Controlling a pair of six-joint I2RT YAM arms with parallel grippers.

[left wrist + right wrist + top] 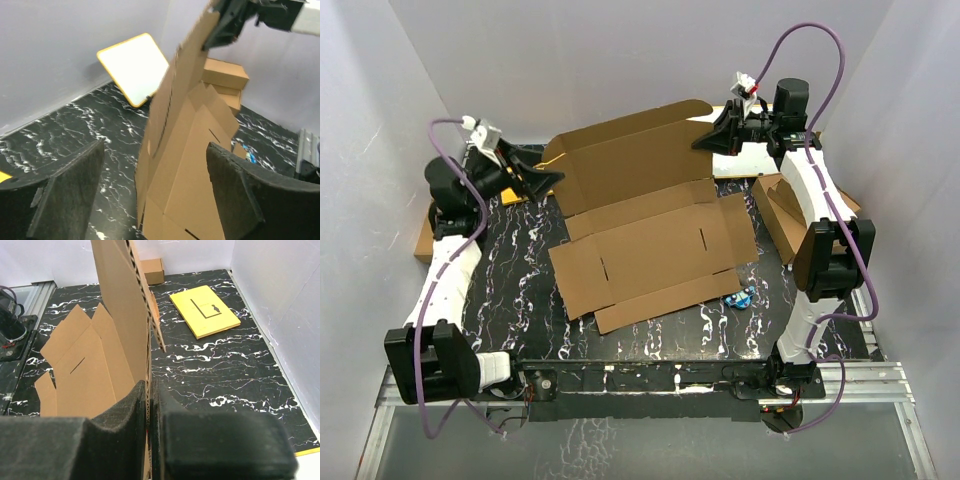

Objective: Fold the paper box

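Note:
The paper box lies unfolded on the black marbled table, its base and front flaps flat. Its rear panel stands raised. My right gripper is shut on that panel's upper right edge, and the corrugated edge is pinched between its pads. At the panel's left end my left gripper is open, its fingers spread wide with the cardboard just ahead of them, not touching. The left wrist view also shows the right gripper clamped at the panel's top.
A small brown box sits at the right under the right arm, and another small box stands at the far left. A yellow card lies by the back wall. A white, yellow-edged board leans at the back. A blue object lies by the front flap.

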